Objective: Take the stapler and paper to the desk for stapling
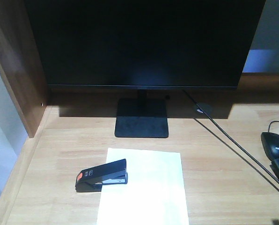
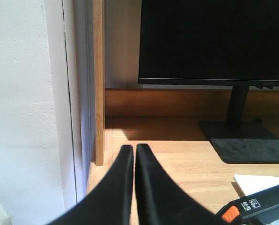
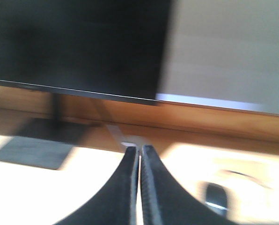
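Note:
The black stapler (image 1: 102, 175) with its orange-red end lies on the left edge of the white paper (image 1: 146, 187), its jaw end over the sheet. Both rest on the light wooden desk (image 1: 60, 150) in front of the monitor stand. In the left wrist view my left gripper (image 2: 132, 148) is shut and holds nothing. It hovers over the desk's left side, and the stapler (image 2: 256, 206) and a paper corner (image 2: 263, 180) show to its lower right. My right gripper (image 3: 139, 149) is shut and holds nothing; its view is motion-blurred. Only a blurred bit of my right gripper shows in the front view, at the bottom right.
A large black monitor (image 1: 144, 42) on a flat stand (image 1: 142, 125) fills the back of the desk. A black cable (image 1: 233, 150) runs to the right, where a black mouse (image 1: 274, 144) lies. A darker wood side panel (image 1: 15, 65) walls the left.

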Robot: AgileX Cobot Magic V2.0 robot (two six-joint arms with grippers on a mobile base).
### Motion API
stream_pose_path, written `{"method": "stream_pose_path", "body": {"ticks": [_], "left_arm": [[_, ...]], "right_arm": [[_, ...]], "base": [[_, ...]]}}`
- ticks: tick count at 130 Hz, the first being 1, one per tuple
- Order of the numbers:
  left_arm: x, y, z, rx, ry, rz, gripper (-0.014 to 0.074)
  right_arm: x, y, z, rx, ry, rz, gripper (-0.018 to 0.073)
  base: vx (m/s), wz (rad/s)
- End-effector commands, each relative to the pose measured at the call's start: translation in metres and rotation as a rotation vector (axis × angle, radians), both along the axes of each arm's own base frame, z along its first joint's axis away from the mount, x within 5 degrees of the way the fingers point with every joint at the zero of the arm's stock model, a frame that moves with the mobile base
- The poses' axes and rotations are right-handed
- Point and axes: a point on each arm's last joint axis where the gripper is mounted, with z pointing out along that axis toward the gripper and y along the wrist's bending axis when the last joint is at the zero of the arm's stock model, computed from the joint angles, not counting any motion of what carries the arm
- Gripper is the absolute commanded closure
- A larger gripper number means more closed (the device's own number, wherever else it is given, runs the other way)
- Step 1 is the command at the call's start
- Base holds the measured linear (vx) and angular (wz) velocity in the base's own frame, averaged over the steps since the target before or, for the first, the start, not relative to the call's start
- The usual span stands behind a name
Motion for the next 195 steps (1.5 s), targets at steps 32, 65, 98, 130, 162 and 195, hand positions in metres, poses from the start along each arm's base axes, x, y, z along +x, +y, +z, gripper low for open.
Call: {"method": "stream_pose_path", "body": {"ticks": [32,65,98,130,162,195], "left_arm": [[-0.001,0.001,0.004,-0.023,-0.076,0.01,0.0603],[-0.001,0.001,0.004,-0.023,-0.075,0.01,0.0603],[-0.001,0.001,0.004,-0.023,-0.075,0.01,0.0603],[-0.001,0.001,0.004,-0.023,-0.075,0.01,0.0603],[-0.001,0.001,0.004,-0.023,-0.075,0.01,0.0603],[-0.001,0.001,0.004,-0.023,-0.075,0.01,0.0603]], "right_arm": [[-0.008,-0.004,-0.026,0.011,-0.179,-0.071,0.0566],[-0.009,-0.004,-0.049,0.029,-0.143,-0.072,0.0566],[-0.009,-0.004,-0.049,0.029,-0.143,-0.072,0.0566],[-0.009,-0.004,-0.049,0.029,-0.143,-0.072,0.0566],[-0.009,-0.004,-0.049,0.029,-0.143,-0.072,0.0566],[-0.009,-0.004,-0.049,0.029,-0.143,-0.072,0.0566]], "base": [[0.0,0.0],[0.0,0.0],[0.0,0.0],[0.0,0.0],[0.0,0.0],[0.0,0.0]]}}
